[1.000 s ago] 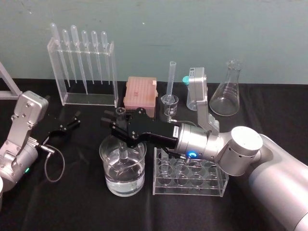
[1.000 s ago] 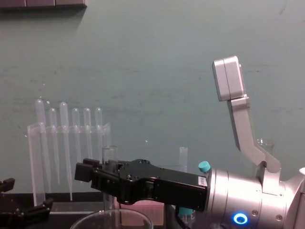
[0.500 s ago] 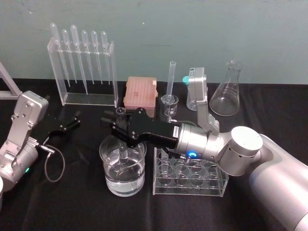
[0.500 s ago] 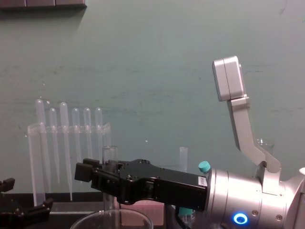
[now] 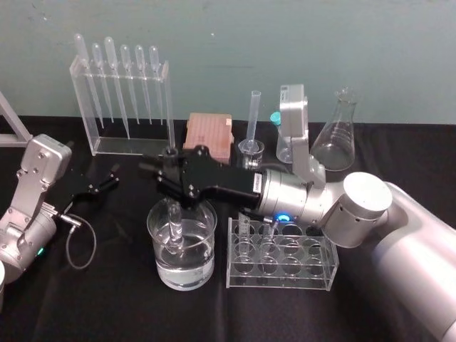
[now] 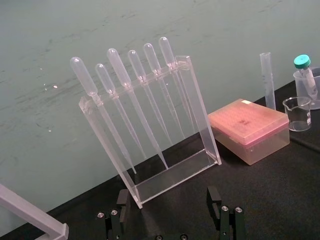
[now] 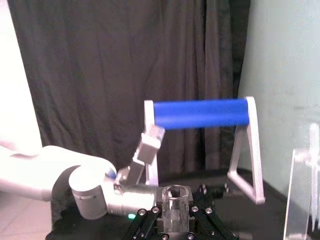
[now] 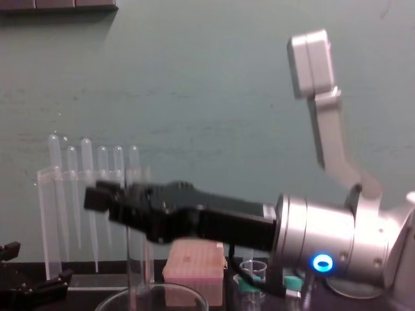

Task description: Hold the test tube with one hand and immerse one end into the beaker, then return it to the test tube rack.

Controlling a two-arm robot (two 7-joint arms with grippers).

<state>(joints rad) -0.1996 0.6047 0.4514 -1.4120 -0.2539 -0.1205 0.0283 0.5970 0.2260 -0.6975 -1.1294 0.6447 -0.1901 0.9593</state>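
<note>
Head view has the test tube [image 5: 174, 217] standing upright with its lower part inside the beaker [image 5: 161, 265], its rounded end down near the water; whether the end is under the surface I cannot tell. The right gripper [image 5: 168, 171] hangs over the beaker, jaws clamped on the upper part of the test tube, whose open mouth stands just above them. The test tube rack [image 5: 328, 274] sits just beside the beaker on the robot's right, under the right arm. The left gripper [image 5: 110, 178] rests on the black table [image 5: 107, 306] at the left, jaws apart, well away from the glass.

The main risk, as I judge it, is a sideways move toward the rack while the test tube is low: its end would strike the beaker wall and could crack the glass or tip the water out. Wet, smooth glass could also slip in the jaws, and a tilted test tube could miss its hole and jam on the rack's top plate.

The beaker is roughly half full of clear water. Behind it, a clear stand [image 5: 132, 146] holds six pipettes, next to a closed pink box [image 5: 209, 135], a small beaker [image 5: 251, 151] and a conical flask [image 5: 335, 146] that looks empty
</note>
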